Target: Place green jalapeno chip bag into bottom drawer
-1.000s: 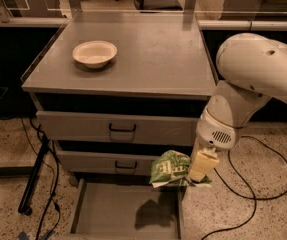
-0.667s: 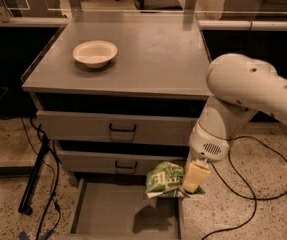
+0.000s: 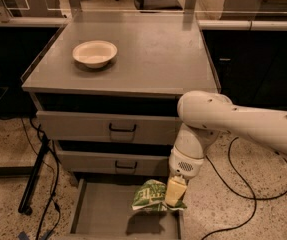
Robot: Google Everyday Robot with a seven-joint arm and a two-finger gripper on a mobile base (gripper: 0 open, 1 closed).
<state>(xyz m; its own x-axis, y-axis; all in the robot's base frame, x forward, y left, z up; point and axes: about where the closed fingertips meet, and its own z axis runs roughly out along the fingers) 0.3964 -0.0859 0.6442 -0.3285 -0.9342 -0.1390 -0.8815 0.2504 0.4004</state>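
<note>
The green jalapeno chip bag point(image 3: 150, 196) hangs from my gripper point(image 3: 174, 193) above the right part of the open bottom drawer point(image 3: 103, 211). The gripper is shut on the bag's right edge, fingers pointing down from the white arm point(image 3: 223, 119) that comes in from the right. The bag casts a shadow on the drawer's flat grey floor. The drawer is pulled out at the cabinet's base, and its front part runs out of view at the bottom.
A cream bowl point(image 3: 95, 53) sits on the grey cabinet top point(image 3: 148, 54). Two shut drawers with black handles point(image 3: 122, 129) are above the open one. Black cables point(image 3: 248, 184) lie on the speckled floor at right; a black stand leg point(image 3: 33, 179) is at left.
The arm has swung left and lower, carrying the bag down over the open bottom drawer, closer to its floor.
</note>
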